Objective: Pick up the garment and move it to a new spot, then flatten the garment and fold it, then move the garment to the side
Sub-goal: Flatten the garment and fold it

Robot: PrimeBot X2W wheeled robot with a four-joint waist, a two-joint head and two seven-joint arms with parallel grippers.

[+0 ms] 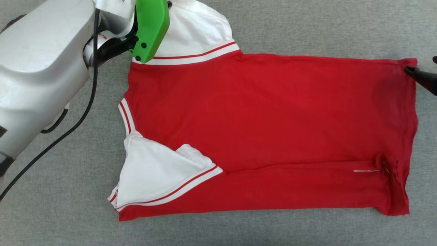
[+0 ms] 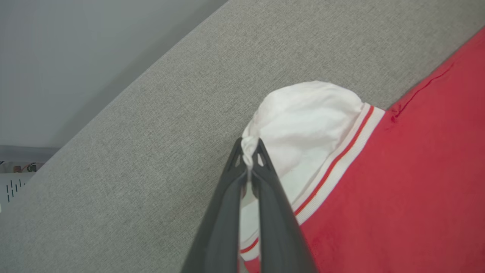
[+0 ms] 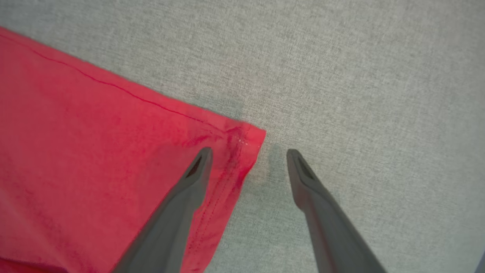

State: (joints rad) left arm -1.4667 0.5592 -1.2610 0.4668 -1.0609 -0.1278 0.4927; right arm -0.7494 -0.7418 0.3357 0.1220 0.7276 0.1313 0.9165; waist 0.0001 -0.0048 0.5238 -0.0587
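Surface: grey cloth-covered tabletop [image 1: 307, 27].
Garment [image 1: 266, 119]: red, spread nearly flat mid-tabletop, no print showing.
Left hand [image 2: 250, 149]: pinched tight on the bunched tip of the far sleeve [image 2: 303, 125], likely to draw it out flat.
Right hand [image 3: 249, 153]: wide, 1 finger over the hem corner [image 3: 246, 138], 1 over bare tabletop; poised to nip it, I'd say.
Snags: near sleeve [image 1: 153, 174] lies folded onto the body; cable [image 1: 78, 119] hangs beside the left arm, apart from the cloth.

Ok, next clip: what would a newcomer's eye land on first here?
The red garment lies spread across the grey surface, in the middle of the head view. At its far sleeve the left claw is shut on white cloth; the right claw stands open astride a hem corner.
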